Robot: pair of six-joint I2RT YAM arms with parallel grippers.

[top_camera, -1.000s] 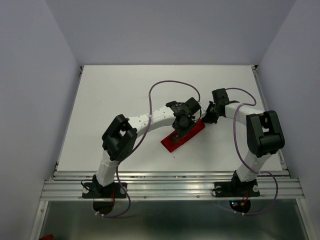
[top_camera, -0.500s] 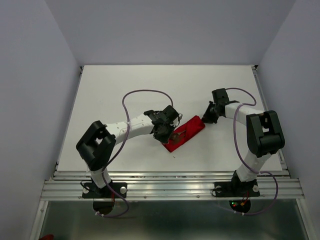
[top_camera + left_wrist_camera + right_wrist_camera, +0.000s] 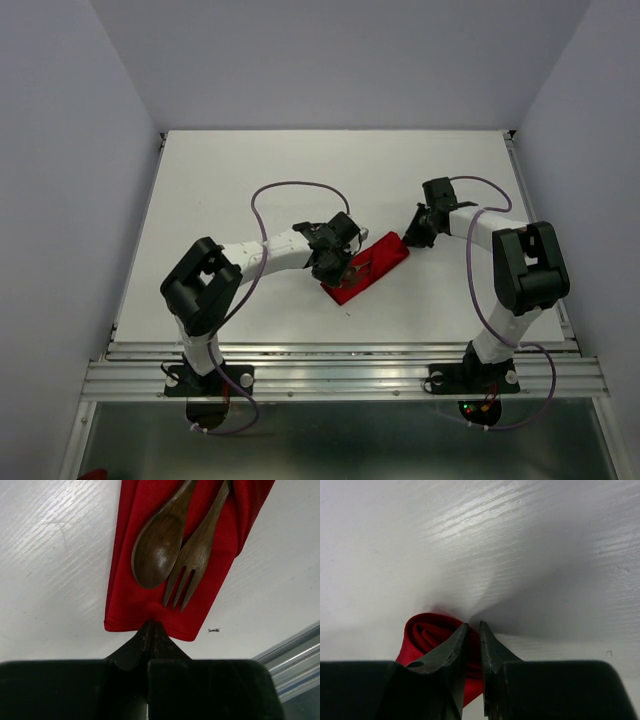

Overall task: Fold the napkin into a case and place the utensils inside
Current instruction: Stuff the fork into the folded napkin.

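Left end effector (image 3: 150, 627), reaching in low from the near-left, is pressing its jaws together with no gap on the near hem of the case (image 3: 127, 605), where the red cloth is puckering slightly at the fingertips. The case is lying flat near the middle of the white tabletop (image 3: 55, 555) as a narrow folded strip, running diagonally from near-left to far-right in the top view. Just beyond the pinched hem, the two dark wooden utensils are resting side by side on the cloth with their heads exposed and pointing toward that hem: the spoon (image 3: 157, 555), bowl facing up, is touching the fork (image 3: 192, 562) beside it. Their handles are running away along the strip between its folded-over sides, and their far ends are passing out of the wrist view. A small dark speck (image 3: 215, 630) is lying on the tabletop near one near corner of the case. At the far end of the strip, the right end effector (image 3: 471, 630) is holding its jaws nearly together on the rolled fold of red cloth, which is showing beside and between the fingers.
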